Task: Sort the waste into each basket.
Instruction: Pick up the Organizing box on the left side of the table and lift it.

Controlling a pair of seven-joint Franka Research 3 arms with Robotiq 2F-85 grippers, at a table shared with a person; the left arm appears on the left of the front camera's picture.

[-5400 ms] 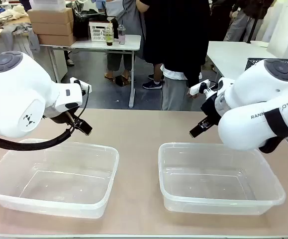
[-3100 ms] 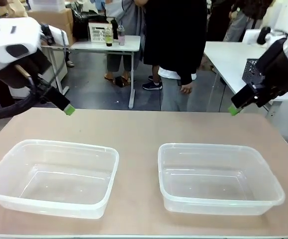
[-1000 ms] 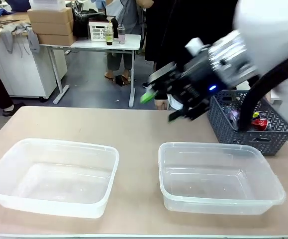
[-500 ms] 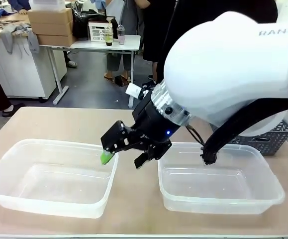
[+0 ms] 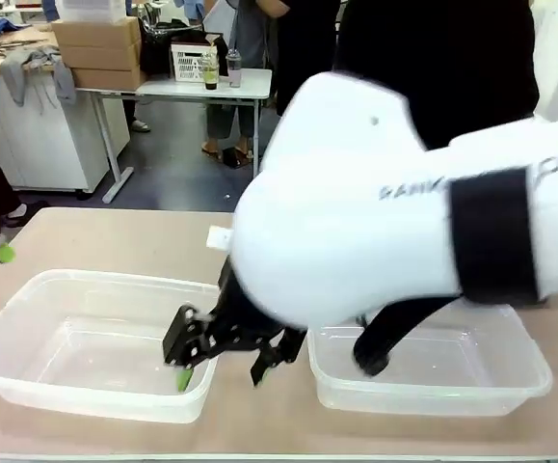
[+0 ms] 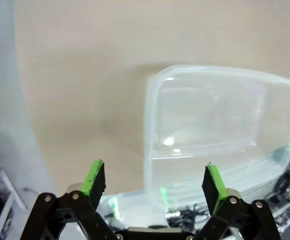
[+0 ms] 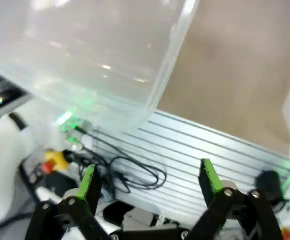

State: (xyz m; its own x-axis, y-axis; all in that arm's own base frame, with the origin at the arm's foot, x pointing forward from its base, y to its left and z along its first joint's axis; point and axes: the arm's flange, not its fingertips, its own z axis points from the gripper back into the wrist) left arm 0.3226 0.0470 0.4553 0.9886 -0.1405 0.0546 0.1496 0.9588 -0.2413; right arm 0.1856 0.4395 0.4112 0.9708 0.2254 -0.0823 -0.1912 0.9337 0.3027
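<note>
Two clear baskets sit on the tan table: the left basket (image 5: 86,289) and the right basket (image 5: 433,386), which is partly covered by my right arm. My right gripper (image 5: 221,376) hangs open and empty at the left basket's front right corner. In the right wrist view the right gripper (image 7: 150,180) is open over that basket's wall (image 7: 84,50) and the table's front edge. My left gripper (image 6: 154,180) is open and empty, looking down at a clear basket (image 6: 210,115). One of its green pads (image 5: 1,253) shows at the far left. The waste is hidden.
My right arm's white bulk (image 5: 404,222) fills the middle and right of the front view. A person in black (image 5: 433,48) stands at the far side. Below the table edge run an aluminium rail (image 7: 210,150) and cables. The bare table (image 5: 115,236) stretches beyond the left basket.
My right arm has swung down and leftwards, carrying its open gripper from the gap between the baskets to the left basket's front corner. It now covers the dark basket seen a second ago.
</note>
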